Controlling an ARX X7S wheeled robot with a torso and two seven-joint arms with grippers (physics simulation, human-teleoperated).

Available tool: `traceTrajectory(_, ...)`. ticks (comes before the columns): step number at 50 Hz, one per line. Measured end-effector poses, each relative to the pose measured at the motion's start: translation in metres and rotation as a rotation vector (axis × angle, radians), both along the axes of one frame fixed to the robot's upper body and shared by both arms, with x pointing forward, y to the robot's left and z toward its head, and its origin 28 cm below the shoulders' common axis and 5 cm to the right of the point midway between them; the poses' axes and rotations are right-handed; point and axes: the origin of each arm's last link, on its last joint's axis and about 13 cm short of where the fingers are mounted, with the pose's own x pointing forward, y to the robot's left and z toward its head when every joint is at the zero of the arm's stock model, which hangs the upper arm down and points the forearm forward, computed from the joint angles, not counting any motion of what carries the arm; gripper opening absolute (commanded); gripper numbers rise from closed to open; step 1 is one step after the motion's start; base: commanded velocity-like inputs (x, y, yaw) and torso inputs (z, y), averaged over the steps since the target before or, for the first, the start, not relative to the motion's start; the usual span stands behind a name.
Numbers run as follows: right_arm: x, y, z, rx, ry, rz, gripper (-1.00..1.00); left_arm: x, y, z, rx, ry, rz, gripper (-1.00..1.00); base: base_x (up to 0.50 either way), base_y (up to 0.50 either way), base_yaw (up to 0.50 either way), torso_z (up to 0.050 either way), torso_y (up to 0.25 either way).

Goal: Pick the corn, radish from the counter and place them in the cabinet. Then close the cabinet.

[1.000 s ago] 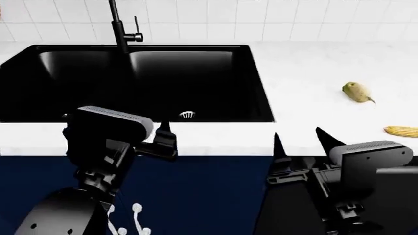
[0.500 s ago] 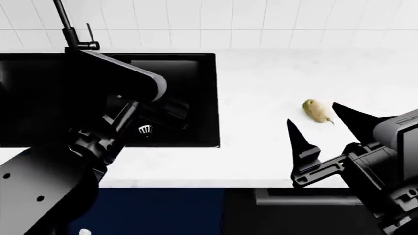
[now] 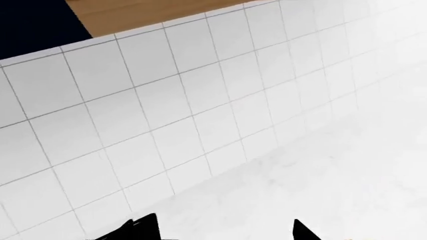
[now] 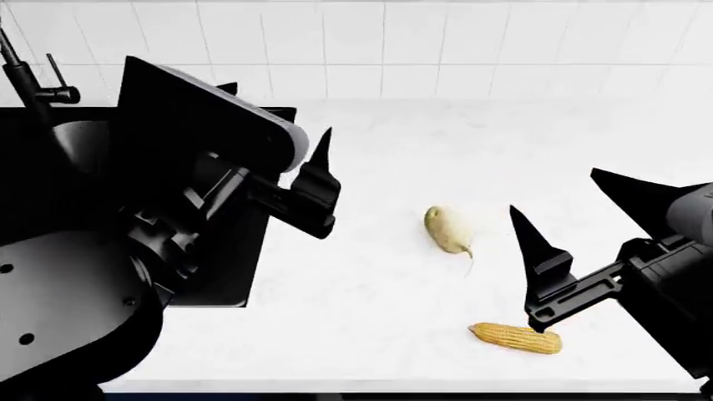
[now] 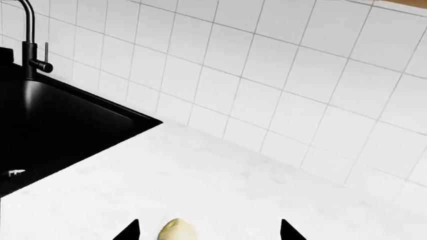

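- Radish (image 4: 448,229) lies mid-counter (image 4: 379,150), the corn (image 4: 516,337) apart from it near the front edge; neither is held.
- Right gripper (image 4: 579,225) hangs spread wide beside the radish; left gripper (image 3: 220,231) is also parted, holding nothing.
- Risk: the round root could roll off a skewed pinch.
- Versus half a second ago, the view has swung right, revealing the corn.

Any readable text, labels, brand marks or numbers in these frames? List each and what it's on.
None: no view shows any words, labels, brands, numbers or signs.
The corn, the radish, the counter, the tiled wall, the sink and the faucet carry no markings.
The left hand and the right hand are plain black, unmarked.
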Motion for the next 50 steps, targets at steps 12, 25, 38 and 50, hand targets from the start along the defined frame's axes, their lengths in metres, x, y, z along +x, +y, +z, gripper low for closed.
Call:
traceTrajectory(12,-0.003,0.001,0.004,-0.018,0.003,0.015,1.0,-0.002,-0.002,0.001,0.009,-0.001,-0.017,1.0,0.25,-0.5,0.0,0.05,0.028)
traceTrajectory(25,-0.017,0.004,0.01,-0.089,0.02,0.166,1.0,-0.003,-0.005,0.002,0.027,0.016,-0.025,1.0,0.03,-0.03,0.0,0.007,0.002)
traceTrajectory(38,-0.025,0.013,0.02,-0.278,0.126,0.35,1.0,-0.004,-0.007,0.007,0.023,0.016,-0.026,1.0,0.0,0.0,0.0,0.0,0.0)
traceTrajectory(50,-0.025,0.017,0.032,-0.394,0.27,0.465,1.0,-0.005,-0.007,0.008,0.017,0.013,-0.027,1.0,0.0,0.0,0.0,0.0,0.0)
